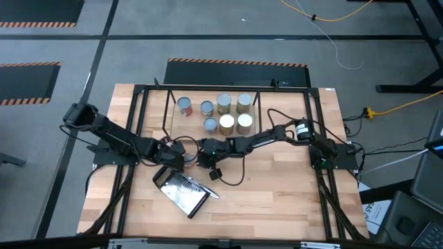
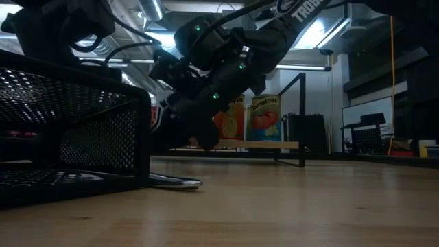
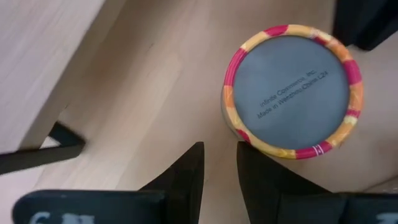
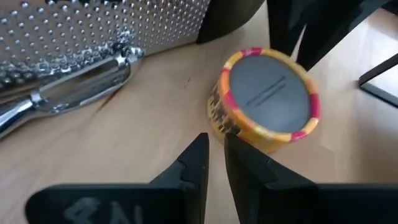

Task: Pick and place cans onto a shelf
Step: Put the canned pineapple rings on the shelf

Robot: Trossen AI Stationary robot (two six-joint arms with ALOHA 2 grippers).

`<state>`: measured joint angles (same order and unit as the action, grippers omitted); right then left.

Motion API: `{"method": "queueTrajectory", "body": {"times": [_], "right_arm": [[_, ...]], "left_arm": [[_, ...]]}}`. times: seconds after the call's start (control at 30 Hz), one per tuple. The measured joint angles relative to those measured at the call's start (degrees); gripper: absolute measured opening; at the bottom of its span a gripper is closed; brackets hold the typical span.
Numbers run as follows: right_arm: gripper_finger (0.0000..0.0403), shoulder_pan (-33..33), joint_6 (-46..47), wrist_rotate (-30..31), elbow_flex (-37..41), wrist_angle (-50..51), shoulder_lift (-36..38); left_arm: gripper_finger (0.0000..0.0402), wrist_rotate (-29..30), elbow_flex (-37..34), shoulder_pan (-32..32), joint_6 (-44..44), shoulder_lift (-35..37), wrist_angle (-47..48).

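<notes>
Seven cans (image 1: 223, 113) stand on the shelf (image 1: 166, 111) in the upper centre of the high view. One can (image 1: 188, 160) is left on the table (image 1: 277, 200), at the centre of that view, between the two grippers and just above the grater (image 1: 181, 192).

The left gripper (image 3: 219, 163) sits beside this can (image 3: 291, 90). Its fingers are nearly closed, only a narrow gap shows between them, and they hold nothing. The right gripper (image 4: 215, 155) faces the same can (image 4: 266, 99) from the other side. Its fingers are likewise almost together and empty.

Risks, as judged from this layout:
- Both arms crowd one can, so they may collide if both advance.
- Fingers this close together cannot straddle the can. Pushed forward as they are, they would shove or tip it.
- The grater (image 4: 93, 37) lies close by and could be knocked, or could block the can if it slides.
- The shelf's thin rods may catch the can on the way in.
</notes>
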<state>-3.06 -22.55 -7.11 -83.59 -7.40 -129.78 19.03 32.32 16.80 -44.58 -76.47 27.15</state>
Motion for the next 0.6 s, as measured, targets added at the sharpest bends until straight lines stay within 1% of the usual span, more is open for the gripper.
{"method": "queueTrajectory", "body": {"times": [0.4,0.6], "right_arm": [[0.0058,1.0,0.2,-0.1,0.0,0.2,0.0],[0.0058,1.0,4.3,-0.2,0.0,3.2,0.0]], "left_arm": [[0.008,0.0,0.0,0.0,0.1,0.0,-2.0],[0.0065,0.1,1.5,0.0,0.8,0.0,-2.4]]}}
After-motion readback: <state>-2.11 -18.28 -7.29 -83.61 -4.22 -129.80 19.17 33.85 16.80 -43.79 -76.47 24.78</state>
